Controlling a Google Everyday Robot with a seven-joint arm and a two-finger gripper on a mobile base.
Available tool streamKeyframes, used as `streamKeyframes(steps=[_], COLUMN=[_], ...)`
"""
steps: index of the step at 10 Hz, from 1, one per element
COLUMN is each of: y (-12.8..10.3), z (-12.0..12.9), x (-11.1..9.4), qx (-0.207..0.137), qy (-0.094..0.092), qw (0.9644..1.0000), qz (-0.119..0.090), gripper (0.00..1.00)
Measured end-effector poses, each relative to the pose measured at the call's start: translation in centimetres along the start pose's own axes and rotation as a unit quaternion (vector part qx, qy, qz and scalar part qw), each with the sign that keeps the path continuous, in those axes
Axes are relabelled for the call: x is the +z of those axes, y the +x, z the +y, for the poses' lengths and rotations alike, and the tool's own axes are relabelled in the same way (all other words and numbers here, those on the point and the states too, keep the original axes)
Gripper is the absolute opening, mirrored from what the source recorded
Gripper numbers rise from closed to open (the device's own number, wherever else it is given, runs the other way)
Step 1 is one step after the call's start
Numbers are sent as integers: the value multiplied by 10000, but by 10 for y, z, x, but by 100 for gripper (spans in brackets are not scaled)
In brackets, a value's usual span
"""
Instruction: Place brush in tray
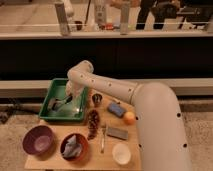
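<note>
Tabletop (50,162): wooden, set before a dark wall with railing.
Tray (49,98): green, placed at far left corner.
Gripper (64,102): lowered inside tray; finger state cannot be told.
Brush (66,100): seen at gripper, over tray floor.
Purple bowl (38,139): placed nearer, below tray.

Your robot's arm (150,112) is a thick, smooth tube of off-white casing, rounded at the joints and dotted with small dark screw holes. Its end effector (66,101), over the green tray, looks darker, grey and black.
</note>
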Motion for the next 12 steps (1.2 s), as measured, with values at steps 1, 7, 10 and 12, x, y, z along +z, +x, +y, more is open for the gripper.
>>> streamKeyframes(steps=[1, 7, 10, 12], y=[0, 1, -1, -1], z=[0, 3, 0, -1], x=[0, 1, 2, 2], qx=[-10, -23, -68, -95], qy=[7, 5, 35, 42], qw=[10000, 10000, 10000, 9999], qz=[2, 1, 4, 9], gripper=[14, 23, 54, 76])
